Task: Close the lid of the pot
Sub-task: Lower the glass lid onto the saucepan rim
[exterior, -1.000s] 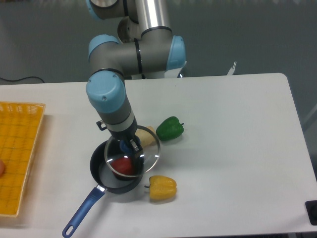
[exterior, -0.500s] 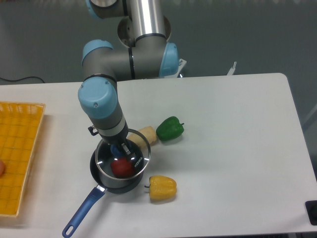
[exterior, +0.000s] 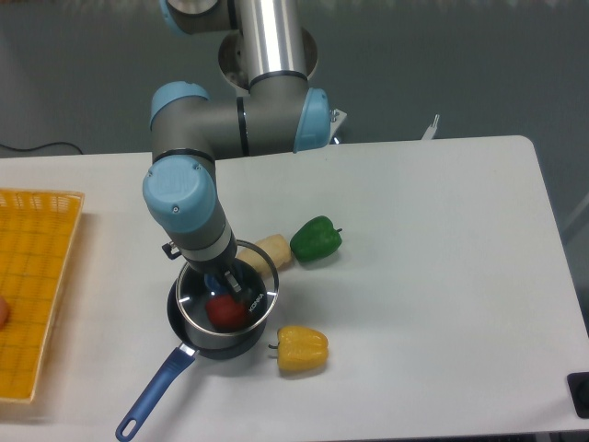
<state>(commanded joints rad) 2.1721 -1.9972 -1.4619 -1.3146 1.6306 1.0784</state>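
The pot (exterior: 189, 339), a small dark saucepan with a long blue handle (exterior: 152, 394), stands at the table's front left. A red round thing (exterior: 226, 312) lies inside it. The pot lid (exterior: 253, 296), clear glass with a metal rim, sits over the pot's mouth, almost centred and slightly tilted. My gripper (exterior: 224, 278) reaches down from above and is shut on the lid's blue knob, which is mostly hidden by the fingers.
A yellow pepper (exterior: 302, 349) lies just right of the pot. A green pepper (exterior: 316, 238) and a pale beige item (exterior: 275, 250) lie behind it. A yellow basket (exterior: 32, 285) stands at the left edge.
The gripper carried the lid leftward and down from the pot's right rim until it sits over the pot. In the last half second it shifted only slightly.
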